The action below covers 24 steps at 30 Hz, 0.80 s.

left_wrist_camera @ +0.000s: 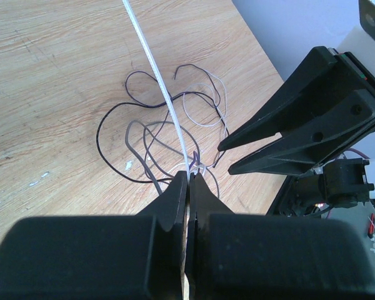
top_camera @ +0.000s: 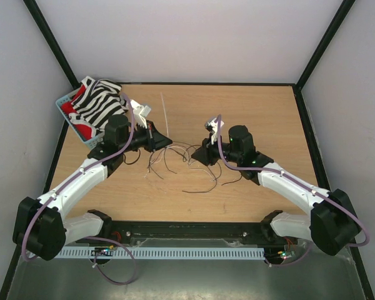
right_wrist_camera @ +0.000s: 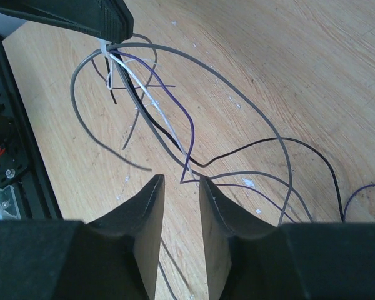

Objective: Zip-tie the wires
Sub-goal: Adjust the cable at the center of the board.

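The wires (top_camera: pixel 194 170) hang as a loose tangle of thin dark and pale strands above the wooden table between my two grippers. My left gripper (left_wrist_camera: pixel 189 176) is shut on a white zip tie (left_wrist_camera: pixel 151 59), whose long strap runs away across the table. Where the zip tie (right_wrist_camera: pixel 105 51) loops round them, the wires (right_wrist_camera: pixel 175 119) are gathered into a bundle at my left gripper's fingertips. My right gripper (right_wrist_camera: pixel 180 182) stands open well above the table, with strands crossing right in front of its tips and nothing between them. In the top view the left gripper (top_camera: pixel 165 140) and right gripper (top_camera: pixel 194 155) face each other closely.
A blue basket (top_camera: pixel 64 100) with a zebra-striped cloth (top_camera: pixel 97 100) and something red sits at the table's back left corner. The black mounting rail (top_camera: pixel 187 232) runs along the near edge. White walls close in the table on three sides.
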Each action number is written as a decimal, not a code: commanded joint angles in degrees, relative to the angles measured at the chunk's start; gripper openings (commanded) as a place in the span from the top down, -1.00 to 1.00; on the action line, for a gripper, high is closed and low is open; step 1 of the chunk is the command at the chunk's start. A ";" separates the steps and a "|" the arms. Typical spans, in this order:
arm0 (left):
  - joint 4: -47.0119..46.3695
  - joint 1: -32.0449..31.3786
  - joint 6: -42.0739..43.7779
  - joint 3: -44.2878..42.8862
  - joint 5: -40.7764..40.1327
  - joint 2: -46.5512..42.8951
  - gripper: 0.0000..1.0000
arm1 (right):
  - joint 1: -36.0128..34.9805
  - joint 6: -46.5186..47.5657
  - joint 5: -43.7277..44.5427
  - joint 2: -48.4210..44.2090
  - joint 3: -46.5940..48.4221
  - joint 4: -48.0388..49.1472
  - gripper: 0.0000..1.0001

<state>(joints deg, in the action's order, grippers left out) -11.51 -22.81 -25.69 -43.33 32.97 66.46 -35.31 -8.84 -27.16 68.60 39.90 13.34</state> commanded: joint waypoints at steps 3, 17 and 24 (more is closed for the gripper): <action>-0.82 0.31 0.06 -1.84 1.00 -0.15 1.00 | 0.14 0.06 -1.91 0.34 -0.11 0.67 0.20; -0.89 0.31 -0.11 -1.84 1.22 -0.32 1.00 | 0.15 -2.26 -5.47 7.41 1.49 4.53 0.18; -0.89 0.23 -0.32 -1.85 1.40 -0.19 1.00 | 0.12 -2.72 -5.91 9.01 1.58 5.93 0.20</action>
<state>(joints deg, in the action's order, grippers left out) -11.44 -22.81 -25.71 -43.33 33.19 66.46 -35.27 -10.76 -31.64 77.14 39.92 16.25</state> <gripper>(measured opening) 0.003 0.407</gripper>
